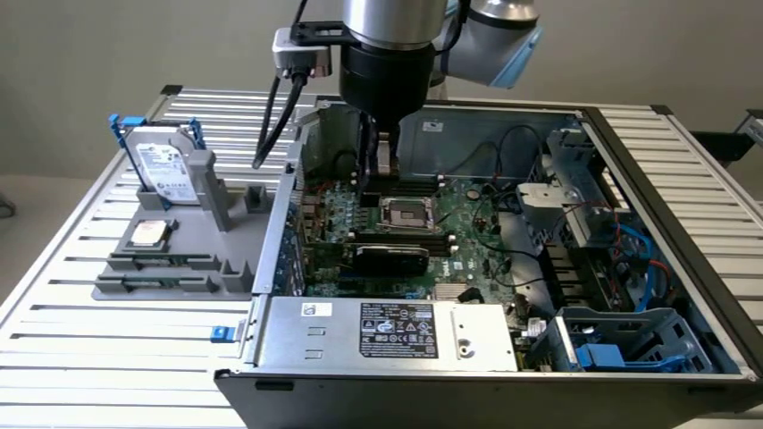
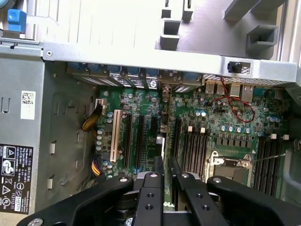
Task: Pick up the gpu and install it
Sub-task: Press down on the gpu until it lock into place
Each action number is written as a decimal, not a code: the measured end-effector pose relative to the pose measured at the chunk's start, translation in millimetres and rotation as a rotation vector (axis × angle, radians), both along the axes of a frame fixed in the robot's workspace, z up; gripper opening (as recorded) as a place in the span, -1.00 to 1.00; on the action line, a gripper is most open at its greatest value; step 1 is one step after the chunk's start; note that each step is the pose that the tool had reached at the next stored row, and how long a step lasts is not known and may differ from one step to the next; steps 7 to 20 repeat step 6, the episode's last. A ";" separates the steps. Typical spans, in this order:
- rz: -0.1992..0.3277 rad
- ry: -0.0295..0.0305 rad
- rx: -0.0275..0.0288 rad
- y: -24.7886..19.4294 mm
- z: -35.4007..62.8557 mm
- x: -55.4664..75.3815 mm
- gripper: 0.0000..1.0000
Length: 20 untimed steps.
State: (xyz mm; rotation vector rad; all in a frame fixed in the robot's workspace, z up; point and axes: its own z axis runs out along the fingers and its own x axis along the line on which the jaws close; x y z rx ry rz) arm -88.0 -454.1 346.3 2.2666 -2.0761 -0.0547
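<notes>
The arm (image 1: 388, 36) hangs vertical, wrist pointing straight down; the fingers (image 2: 159, 169) stand nearly together.

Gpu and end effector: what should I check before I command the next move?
1. Gpu is on the motherboard, in front of the processor socket: ok.
2. Gpu fully seated in its slot: cannot tell.
3. End effector has its fingers drawn close together and no card shows between them: ok.
4. End effector is lined up over the gpu: cannot tell.
5. Red wire lies away from the end effector: ok.
6. Hard drive stands in its grey holder outside the case: ok.
</notes>
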 end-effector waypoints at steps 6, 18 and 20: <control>0.000 0.0000 0.0011 0.0 0.0 0.0 -0.63; 0.000 0.0000 0.0011 0.0 0.0 0.0 -0.63; 0.000 0.0000 0.0011 0.0 0.0 0.0 -0.63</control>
